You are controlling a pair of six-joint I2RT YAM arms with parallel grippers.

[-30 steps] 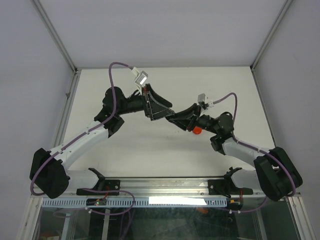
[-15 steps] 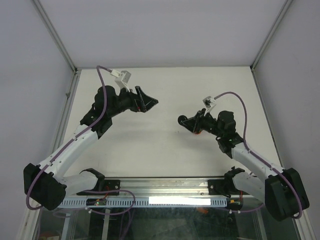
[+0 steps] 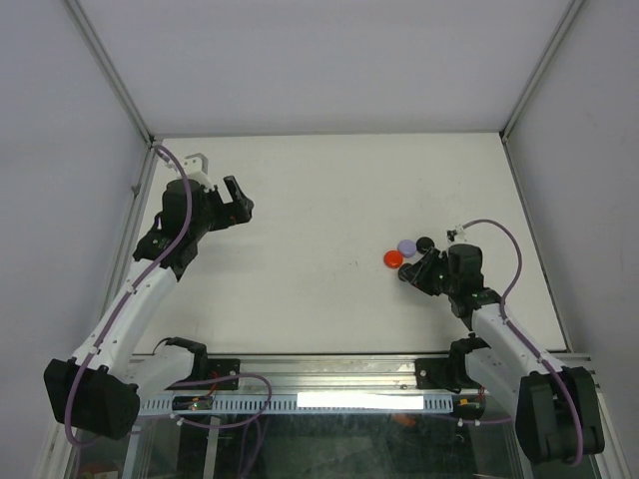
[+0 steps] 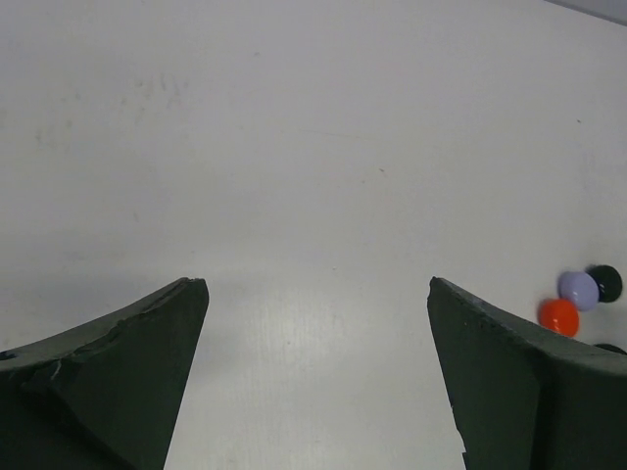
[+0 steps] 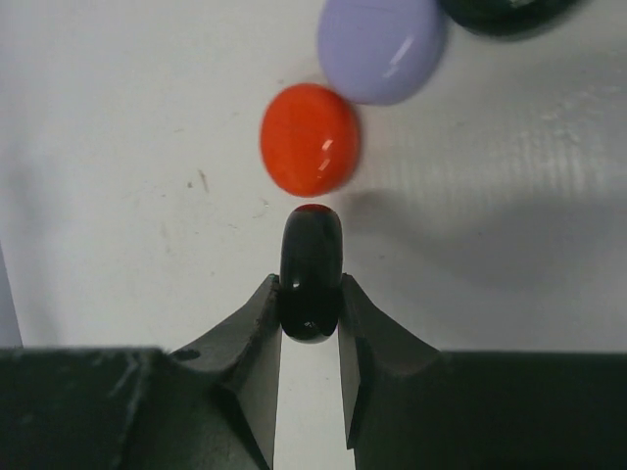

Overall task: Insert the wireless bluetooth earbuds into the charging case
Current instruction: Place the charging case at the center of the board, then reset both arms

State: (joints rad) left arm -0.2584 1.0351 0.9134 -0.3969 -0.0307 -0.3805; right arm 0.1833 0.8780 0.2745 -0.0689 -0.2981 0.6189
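Three small round cases lie together right of centre: a red case, a pale purple case and a black case. They also show in the right wrist view as the red case, the purple case and the black case. My right gripper is shut on a glossy black rounded piece, held edge-on just short of the red case. My left gripper is open and empty, far to the left. No hook-shaped earbuds are in view.
The white table is walled by grey panels at the back and sides. A metal rail runs along the near edge. The three cases show small at the right edge of the left wrist view, with the red case nearest.
Both arms have drawn back from the table's middle: the left one far to the left, the right one toward the near right. The three cases now show uncovered.
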